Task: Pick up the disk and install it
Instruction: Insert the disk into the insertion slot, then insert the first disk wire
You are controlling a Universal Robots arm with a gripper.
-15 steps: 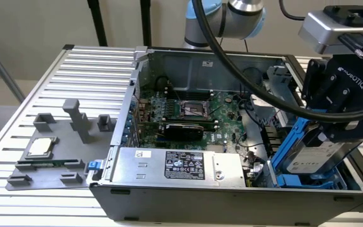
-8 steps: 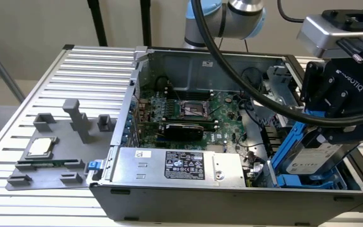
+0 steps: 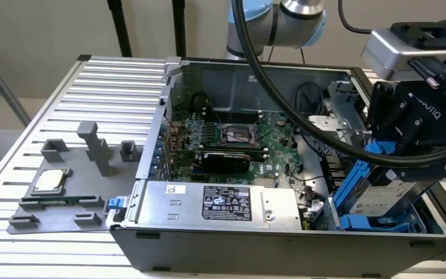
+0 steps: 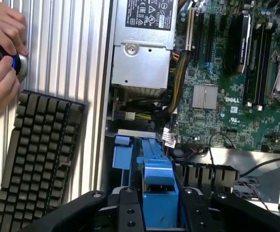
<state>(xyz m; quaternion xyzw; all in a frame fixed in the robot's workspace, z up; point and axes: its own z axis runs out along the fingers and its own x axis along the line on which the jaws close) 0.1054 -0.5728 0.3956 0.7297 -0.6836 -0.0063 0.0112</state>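
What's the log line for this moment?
gripper: shut on the disk | disk: tilted, at drive bay, exterior view's right end of computer case | seated: cannot tell

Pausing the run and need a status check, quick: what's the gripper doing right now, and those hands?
Gripper: jaws closed on the disk.
Person's hands: wrapped around a round knob.

The scene holds one computer case (image 3: 285, 247), one motherboard (image 3: 277, 136), one grey power supply (image 3: 169, 203), one disk (image 3: 389, 195), one tool (image 4: 160, 215), one robot arm (image 3: 297, 23), one square chip (image 3: 49, 181), one grey tray (image 3: 76, 220), one keyboard (image 4: 38, 159) and two hands (image 4: 5, 24) (image 4: 0, 87)
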